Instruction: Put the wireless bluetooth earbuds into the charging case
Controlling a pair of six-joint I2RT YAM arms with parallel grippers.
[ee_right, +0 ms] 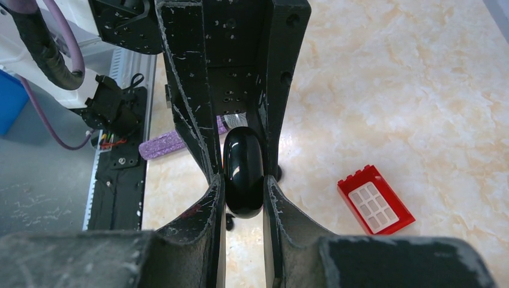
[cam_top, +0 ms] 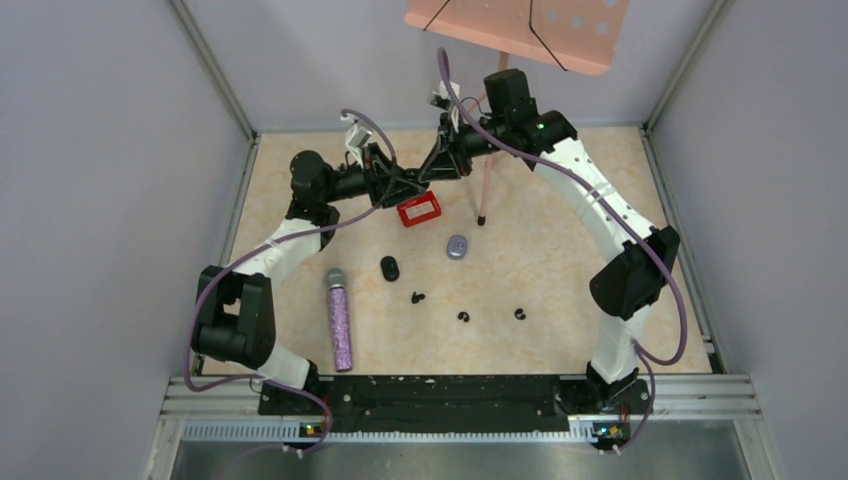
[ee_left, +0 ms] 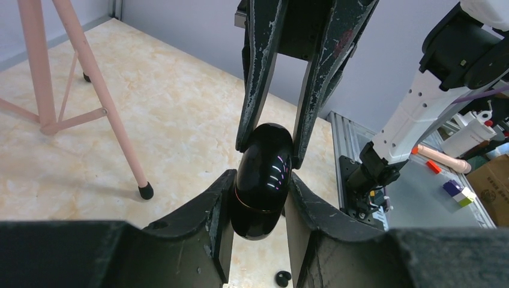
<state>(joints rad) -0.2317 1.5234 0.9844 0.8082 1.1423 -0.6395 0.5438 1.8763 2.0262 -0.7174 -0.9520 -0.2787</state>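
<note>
Seen from above, the black charging case (ee_left: 262,192) is hidden where the two arms meet over the far middle of the table (cam_top: 560,270). The wrist views show the left gripper (ee_left: 261,177) and the right gripper (ee_right: 243,181) both clamped on it from opposite ends. What look like three black earbuds (cam_top: 463,317) lie on the table nearer, well apart from both grippers.

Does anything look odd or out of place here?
Three tiny black earbuds lie scattered loose on the table, outside any case. Oddly, the left gripper and right gripper both pinch the same glossy black case, which looks shut.
</note>
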